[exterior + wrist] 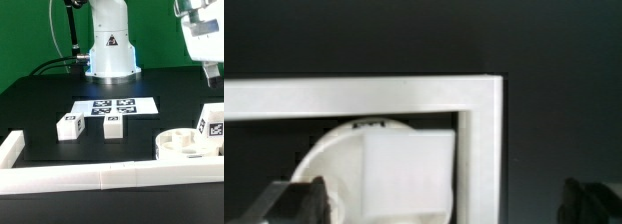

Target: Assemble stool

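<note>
The round white seat (183,143) lies at the exterior view's right, inside the corner of the border rail. One white tagged leg (211,122) stands upright on it. Two more tagged legs (68,126) (112,125) lie loose on the black table. My gripper (209,78) hangs above the standing leg, apart from it. In the wrist view the gripper (441,205) is open. Its dark fingertips (287,200) stand wide on either side of the leg (411,175) and do not touch it. The seat (327,165) shows beneath the leg.
The white border rail (100,178) runs along the front and turns up at the exterior view's left; its corner (482,95) shows in the wrist view. The marker board (112,105) lies mid-table. The robot base (108,50) stands behind it.
</note>
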You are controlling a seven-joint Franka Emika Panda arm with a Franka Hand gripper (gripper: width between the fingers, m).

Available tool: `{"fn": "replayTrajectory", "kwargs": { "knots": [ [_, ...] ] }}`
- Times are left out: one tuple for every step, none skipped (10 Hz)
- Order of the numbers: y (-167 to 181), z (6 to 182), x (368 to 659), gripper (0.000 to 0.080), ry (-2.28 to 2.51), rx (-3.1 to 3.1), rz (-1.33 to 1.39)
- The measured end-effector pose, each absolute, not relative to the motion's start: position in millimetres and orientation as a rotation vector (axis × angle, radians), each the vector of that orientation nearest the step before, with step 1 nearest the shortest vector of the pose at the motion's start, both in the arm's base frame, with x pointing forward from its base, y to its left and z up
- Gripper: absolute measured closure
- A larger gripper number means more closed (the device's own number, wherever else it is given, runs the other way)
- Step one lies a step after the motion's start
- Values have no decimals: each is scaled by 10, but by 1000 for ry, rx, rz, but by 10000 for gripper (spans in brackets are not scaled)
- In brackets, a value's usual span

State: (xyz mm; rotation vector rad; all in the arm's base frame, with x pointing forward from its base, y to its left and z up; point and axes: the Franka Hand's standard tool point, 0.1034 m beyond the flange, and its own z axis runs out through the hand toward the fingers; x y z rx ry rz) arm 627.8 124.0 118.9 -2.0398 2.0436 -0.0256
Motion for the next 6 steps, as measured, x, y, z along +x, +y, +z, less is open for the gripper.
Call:
{"fn": "replayTrajectory", "kwargs": {
  "knots": [
    [1264,1145,6268,151,2059,-2025,-28],
    [1280,1116,6254,151,2053,-2037,-26],
    [1277,1117,6255,151,2053,-2038,-26],
    [1273,1112,6251,151,2042,-2050,-28],
    [1199,1113,6236,151,1909,-2180,-52],
    [1040,1198,6202,151,1776,-2287,-74]
  ]
}}
